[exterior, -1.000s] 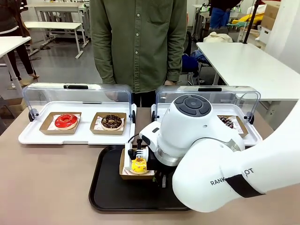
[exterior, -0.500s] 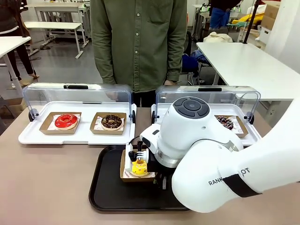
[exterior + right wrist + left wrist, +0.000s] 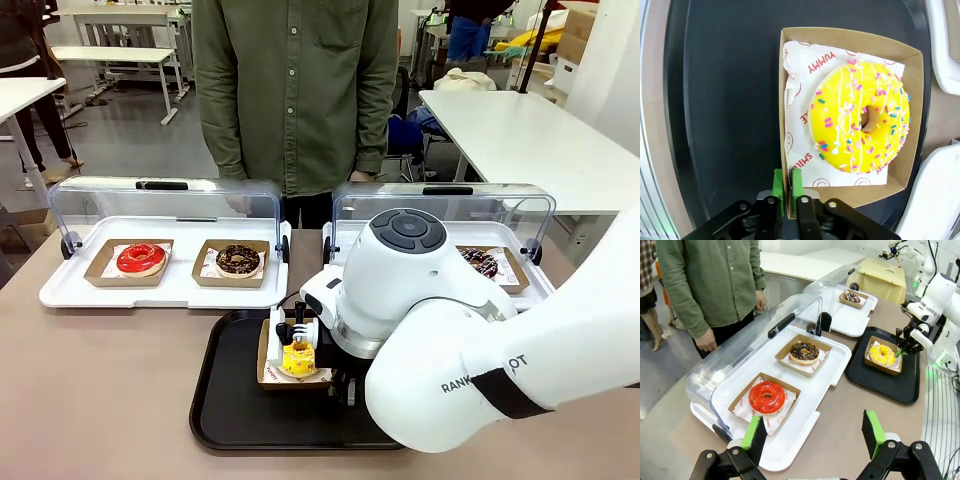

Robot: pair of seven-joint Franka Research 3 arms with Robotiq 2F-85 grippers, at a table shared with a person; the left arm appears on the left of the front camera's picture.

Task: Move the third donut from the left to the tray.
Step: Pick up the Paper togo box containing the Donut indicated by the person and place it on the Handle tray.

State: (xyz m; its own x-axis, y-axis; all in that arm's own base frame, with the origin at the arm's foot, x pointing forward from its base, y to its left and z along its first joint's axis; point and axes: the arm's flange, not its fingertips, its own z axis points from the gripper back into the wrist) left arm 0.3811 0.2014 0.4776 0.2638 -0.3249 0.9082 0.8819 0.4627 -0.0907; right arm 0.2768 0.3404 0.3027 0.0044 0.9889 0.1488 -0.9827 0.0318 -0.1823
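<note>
While the yellow donut [image 3: 859,118] sits in its brown holder [image 3: 910,125] on the black tray [image 3: 720,110], my right tool [image 3: 787,181] pinches the holder's wall, green pads [image 3: 796,181] nearly together. Beside the tray, my left tool [image 3: 812,435] hangs wide with nothing in it.

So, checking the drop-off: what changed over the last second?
The right gripper edged slightly nearer with the yellow-iced ring donut in its brown cardboard holder, whose wall its pads pinch. The flat black plastic tray stayed put.
</note>
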